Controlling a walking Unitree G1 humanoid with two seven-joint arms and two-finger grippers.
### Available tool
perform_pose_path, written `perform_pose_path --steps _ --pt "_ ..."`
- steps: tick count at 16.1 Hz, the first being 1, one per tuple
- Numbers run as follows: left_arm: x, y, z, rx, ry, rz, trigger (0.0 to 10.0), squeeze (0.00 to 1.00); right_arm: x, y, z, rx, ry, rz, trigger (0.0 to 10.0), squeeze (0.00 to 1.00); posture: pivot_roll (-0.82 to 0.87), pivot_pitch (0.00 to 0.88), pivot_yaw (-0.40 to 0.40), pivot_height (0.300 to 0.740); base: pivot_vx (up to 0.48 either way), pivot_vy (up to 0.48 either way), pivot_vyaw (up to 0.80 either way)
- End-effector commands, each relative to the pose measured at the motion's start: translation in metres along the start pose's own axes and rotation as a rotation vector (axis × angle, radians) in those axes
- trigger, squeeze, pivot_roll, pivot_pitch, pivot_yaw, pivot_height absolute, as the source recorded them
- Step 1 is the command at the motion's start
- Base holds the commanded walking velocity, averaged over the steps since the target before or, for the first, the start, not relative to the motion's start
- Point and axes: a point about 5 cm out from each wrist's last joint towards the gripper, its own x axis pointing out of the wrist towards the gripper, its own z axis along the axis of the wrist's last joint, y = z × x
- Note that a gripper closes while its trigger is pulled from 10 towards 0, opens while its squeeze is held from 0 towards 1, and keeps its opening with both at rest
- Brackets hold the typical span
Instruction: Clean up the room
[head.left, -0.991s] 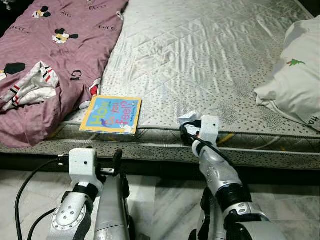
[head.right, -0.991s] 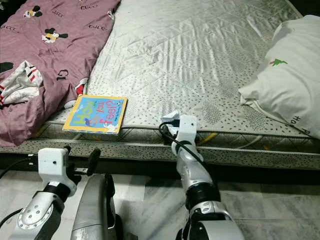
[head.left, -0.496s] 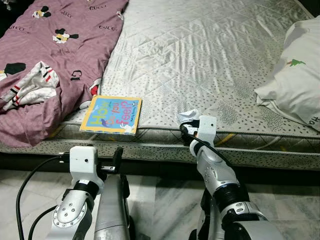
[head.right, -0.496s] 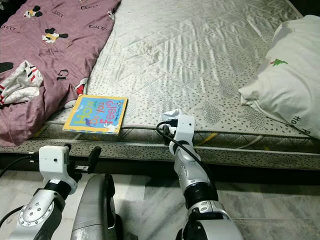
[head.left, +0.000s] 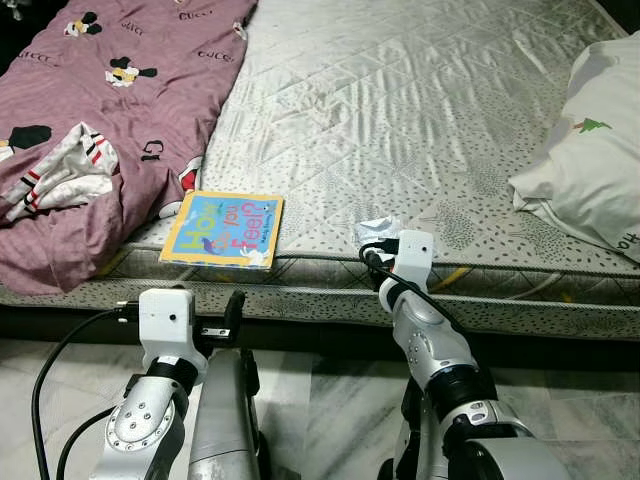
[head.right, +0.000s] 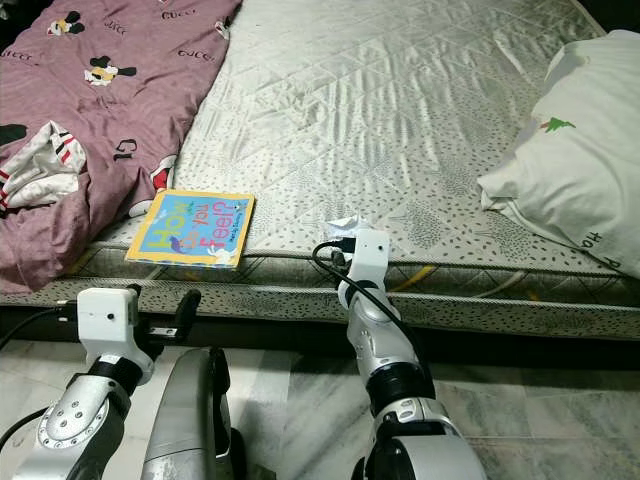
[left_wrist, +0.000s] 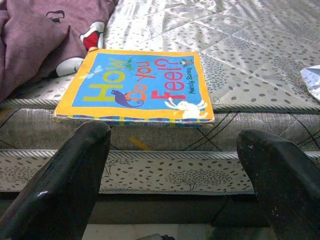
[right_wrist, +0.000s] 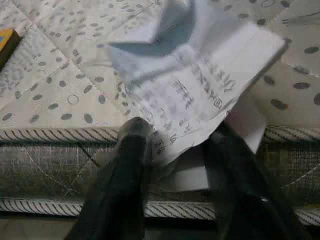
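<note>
Paper (right_wrist: 200, 85), right claw (right_wrist: 182, 165) closer, gripping

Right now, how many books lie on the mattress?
1: the book lies flat at the mattress front edge, beside the purple blanket. Others may be hidden under it.

crumpled paper (right_wrist: 200, 85) — print blurred, unreadable, lower edge hidden behind the right gripper (right_wrist: 182, 165); pillow (head.left: 590, 160) and purple blanket (head.left: 110, 110) — cut off by frame edges.

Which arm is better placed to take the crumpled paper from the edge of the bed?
Right. The right gripper already has the paper between its jaws at the bed edge; the left gripper faces the book.
</note>
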Motion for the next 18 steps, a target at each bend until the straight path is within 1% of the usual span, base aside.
perform_pose_path --steps 1,9,13,18 --pt "0.000 0.003 -0.005 0.007 0.024 0.018 10.0 0.00 0.001 0.002 0.001 0.018 0.001 -0.001 0.0 0.00 0.19 0.170 0.021 0.521 0.000 0.000 0.00" --pt "0.003 0.004 -0.004 0.016 0.015 0.022 10.0 0.00 0.002 0.002 0.002 0.031 -0.005 -0.006 0.0 0.00 0.19 0.157 0.024 0.521 0.000 0.000 0.00" --pt "0.008 0.004 -0.003 0.018 0.007 0.023 10.0 0.00 0.004 0.001 0.004 0.040 -0.008 -0.007 0.0 0.00 0.19 0.140 0.022 0.521 0.000 0.000 0.00" --pt "0.029 0.000 0.004 0.011 -0.044 0.018 10.0 0.00 0.007 -0.007 0.022 0.027 -0.072 0.002 0.0 0.00 0.15 0.065 0.013 0.521 0.000 0.000 0.00"
